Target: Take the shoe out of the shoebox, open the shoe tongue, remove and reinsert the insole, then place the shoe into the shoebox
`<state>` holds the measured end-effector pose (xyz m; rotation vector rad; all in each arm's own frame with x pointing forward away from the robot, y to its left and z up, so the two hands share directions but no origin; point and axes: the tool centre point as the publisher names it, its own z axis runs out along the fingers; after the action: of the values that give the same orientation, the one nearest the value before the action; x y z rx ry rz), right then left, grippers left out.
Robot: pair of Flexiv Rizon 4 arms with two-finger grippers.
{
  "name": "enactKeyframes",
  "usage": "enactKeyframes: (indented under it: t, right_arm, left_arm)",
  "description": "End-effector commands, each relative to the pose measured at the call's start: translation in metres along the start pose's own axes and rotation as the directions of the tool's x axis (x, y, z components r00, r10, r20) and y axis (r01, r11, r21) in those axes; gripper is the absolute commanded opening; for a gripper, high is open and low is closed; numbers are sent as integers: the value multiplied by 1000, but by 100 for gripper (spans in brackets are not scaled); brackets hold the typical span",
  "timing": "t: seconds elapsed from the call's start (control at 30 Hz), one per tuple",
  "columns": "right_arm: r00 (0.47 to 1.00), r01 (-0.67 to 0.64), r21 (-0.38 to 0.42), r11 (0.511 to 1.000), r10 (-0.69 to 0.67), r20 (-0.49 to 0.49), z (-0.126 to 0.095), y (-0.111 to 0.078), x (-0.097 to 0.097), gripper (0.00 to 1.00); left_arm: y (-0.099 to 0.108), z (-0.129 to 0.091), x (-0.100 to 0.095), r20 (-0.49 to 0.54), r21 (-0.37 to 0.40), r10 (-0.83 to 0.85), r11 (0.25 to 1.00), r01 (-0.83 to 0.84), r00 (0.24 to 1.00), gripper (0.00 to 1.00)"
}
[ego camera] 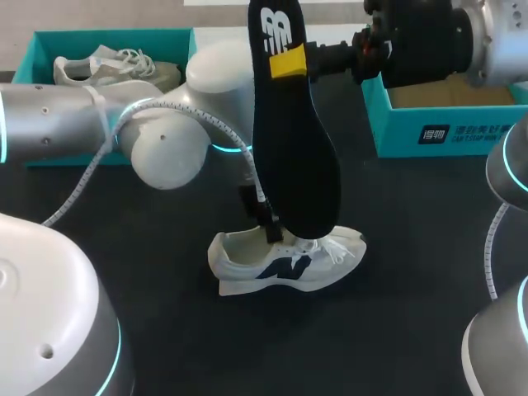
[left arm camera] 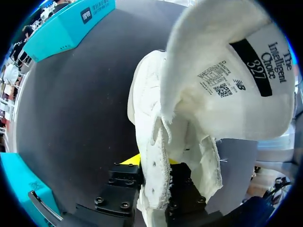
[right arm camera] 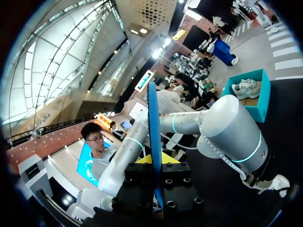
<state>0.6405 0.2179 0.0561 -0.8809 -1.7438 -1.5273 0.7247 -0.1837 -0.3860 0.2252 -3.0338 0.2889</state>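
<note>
A white shoe with a dark side logo lies on its sole mid-table. My left gripper is down at its opening. Close up, the shoe's eyelet flap fills the gap between the left gripper's fingers, which are shut on it, and the white tongue is folded out ahead with its label showing. My right gripper is shut on the heel end of a black insole that hangs upright over the shoe. From its own wrist, the insole stands edge-on between the right gripper's yellow tips.
A teal shoebox at the back left holds another pale shoe. A second open teal box stands at the back right, under my right arm. The tabletop is black.
</note>
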Motion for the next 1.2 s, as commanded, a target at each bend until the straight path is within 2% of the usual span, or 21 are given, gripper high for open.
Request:
enactKeyframes:
  t: [0.03, 0.17, 0.23, 0.33, 0.47, 0.5, 0.57, 0.6, 0.67, 0.7, 1.2]
  right_arm:
    - [1000, -3, 1, 1000, 3, 4, 4, 2, 0, 0]
    - [1000, -3, 1, 1000, 3, 4, 4, 2, 0, 0]
    - [1000, -3, 1, 1000, 3, 4, 4, 2, 0, 0]
    - [1000, -3, 1, 1000, 3, 4, 4, 2, 0, 0]
    - [1000, -3, 1, 1000, 3, 4, 4, 2, 0, 0]
    - [1000, -3, 1, 1000, 3, 4, 4, 2, 0, 0]
    - [1000, -3, 1, 1000, 3, 4, 4, 2, 0, 0]
    - [1000, -3, 1, 1000, 3, 4, 4, 2, 0, 0]
    - [1000, -3, 1, 1000, 3, 4, 4, 2, 0, 0]
    - [1000, -3, 1, 1000, 3, 4, 4, 2, 0, 0]
    - [1000, -3, 1, 1000, 3, 4, 4, 2, 0, 0]
  left_arm:
    - [1, -1, 0, -22, 7, 10, 1000, -10, 1000, 0]
    - [2, -7, 0, -121, 15, 86, 996, -85, 989, 0]
    - [0, -14, -3, -248, 47, 174, 985, -167, 953, 0]
    - [-7, -25, -9, -416, 41, 309, 946, -322, 855, 0]
    - [-16, -42, -17, -608, 23, 454, 830, -557, 652, 0]
    - [-19, -44, -18, -666, 19, 472, 784, -620, 577, 0]
    - [-21, -48, -14, -748, 31, 516, 655, -755, 417, 0]
    - [-19, -50, -8, -774, 49, 546, 555, -830, 320, 0]
    - [-15, -56, 1, -785, 132, 603, 388, -912, 142, 0]
    - [-14, -58, 4, -778, 112, 608, 387, -915, 162, 0]
    - [-14, -58, 4, -778, 112, 608, 387, -915, 162, 0]
